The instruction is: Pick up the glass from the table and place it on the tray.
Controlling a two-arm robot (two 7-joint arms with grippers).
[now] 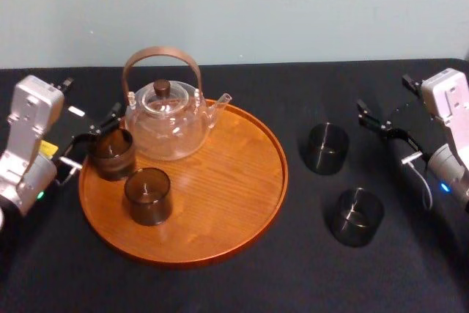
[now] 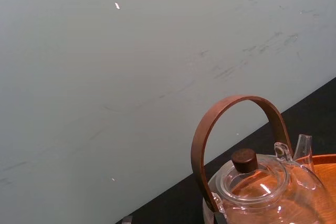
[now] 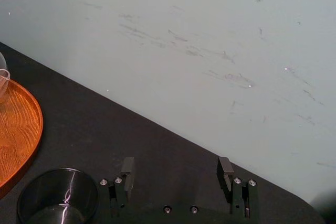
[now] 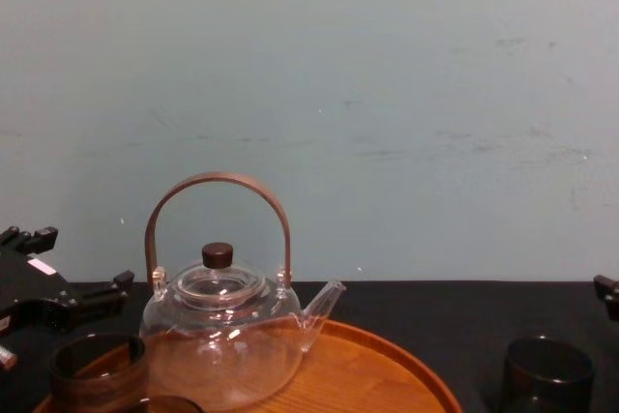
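Two dark glasses stand on the black table (image 1: 293, 269) right of the tray: one farther back (image 1: 327, 148), one nearer (image 1: 356, 216). The round wooden tray (image 1: 242, 181) carries a glass teapot (image 1: 165, 119) and two more dark glasses, one at its left edge (image 1: 111, 153) and one in front (image 1: 147, 196). My right gripper (image 1: 385, 96) hovers open just right of the far glass on the table, which is beside its fingers (image 3: 127, 169), not between them. My left gripper (image 1: 91, 100) stands open behind the tray's left edge, apart from the glass there.
The teapot's tall brown handle (image 4: 218, 181) rises above the tray's back left. A pale wall (image 4: 387, 94) closes off the table's far edge. Bare black tabletop lies in front of the tray and between the tray and the two loose glasses.
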